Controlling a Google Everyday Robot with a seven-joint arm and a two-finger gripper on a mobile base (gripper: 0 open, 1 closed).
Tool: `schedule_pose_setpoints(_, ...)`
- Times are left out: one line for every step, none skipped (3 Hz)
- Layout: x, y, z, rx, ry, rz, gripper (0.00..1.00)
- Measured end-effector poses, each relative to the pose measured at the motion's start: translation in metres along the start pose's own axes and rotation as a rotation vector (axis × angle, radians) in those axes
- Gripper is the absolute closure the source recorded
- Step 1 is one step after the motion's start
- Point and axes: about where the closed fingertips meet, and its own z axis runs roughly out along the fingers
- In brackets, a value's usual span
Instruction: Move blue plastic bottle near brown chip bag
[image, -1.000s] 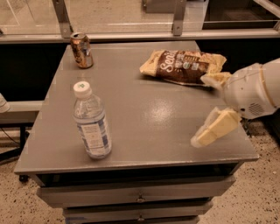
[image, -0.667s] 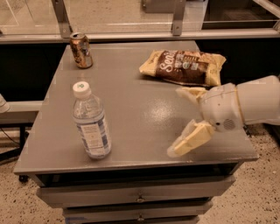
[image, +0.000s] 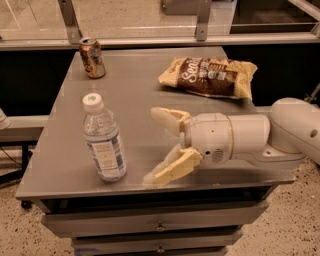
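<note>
Brown soda can (image: 92, 57) upright at the far left corner of the grey tabletop (image: 135, 95), well apart from the gripper (image: 155, 146) low over the front edge; drawers (image: 150, 221) with small handles beneath, metal rail (image: 150, 42) behind, speckled floor (image: 295, 220) below

pincer (image: 152, 146) over table (image: 65, 160): cream fingers (image: 176, 167) | arm (image: 250, 136): white, rounded shell

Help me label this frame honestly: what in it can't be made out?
Camera view:
- The arm is cut off by the right edge; the base is out of view.
- The pincer is open, right of the blue plastic bottle. This one angle doesn't settle whether its lower finger touches the table.
- Print on the bottle's label and on the can is too small to read.
- The drawers are cut off by the bottom edge.
</note>
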Motion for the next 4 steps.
schedule_pose_setpoints(-0.025, 0.015, 0.035, -0.044, -0.129, 0.003, 0.00)
schedule_pose_setpoints(-0.032, 0.019, 0.059, -0.023, -0.141, -0.008, 0.00)
schedule_pose_setpoints(-0.027, 0.018, 0.075, 0.018, -0.107, -0.011, 0.00)
schedule_pose_setpoints(-0.019, 0.012, 0.082, 0.057, -0.082, -0.003, 0.19)
